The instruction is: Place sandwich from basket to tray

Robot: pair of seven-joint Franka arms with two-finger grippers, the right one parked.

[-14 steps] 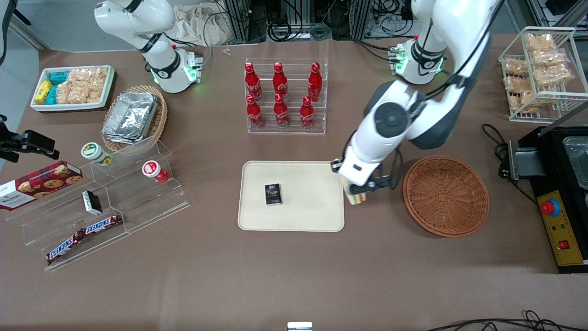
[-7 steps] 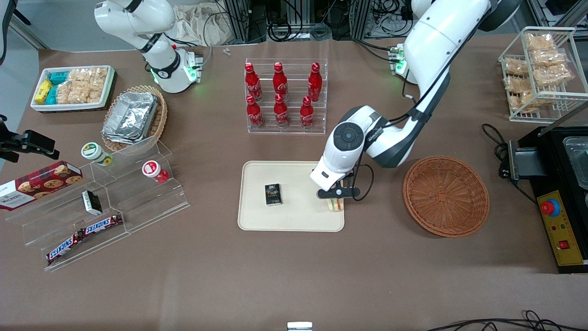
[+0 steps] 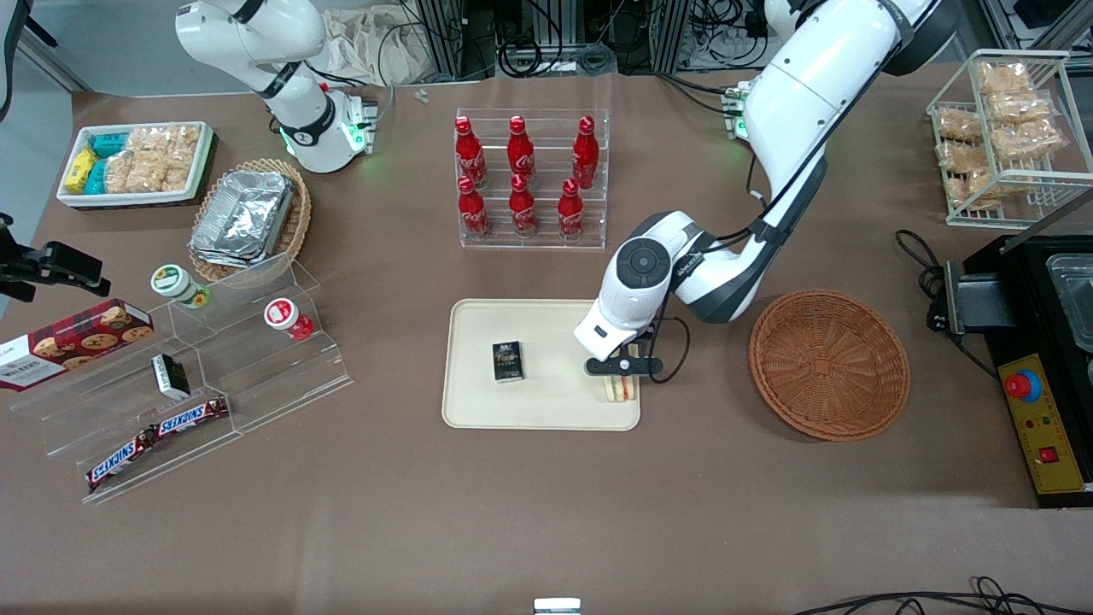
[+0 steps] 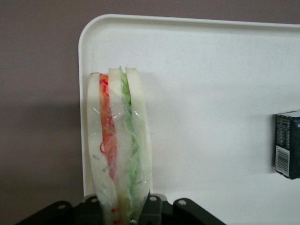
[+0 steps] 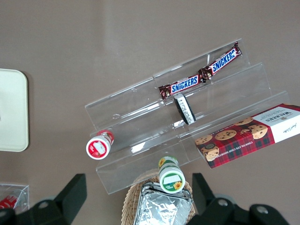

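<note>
The working arm (image 3: pixel 794 94) is built of glossy white rounded shells with dark grey bands at its joints, and a round dark grey cap with a small centre mark closes the joint (image 3: pixel 640 263) above the tray (image 3: pixel 478 410). A thin black cable loops down beside its white wrist block, and the claw (image 3: pixel 622 380) under that block is a black crossbar. A green light glows at the arm's base, farther from the bottle rack (image 3: pixel 531 179) than the tray is.

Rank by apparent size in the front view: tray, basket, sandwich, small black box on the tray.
1. tray
2. basket, somewhat smaller
3-4. black box and sandwich held in the gripper over the tray: too alike, and the sandwich is partly hidden.
</note>
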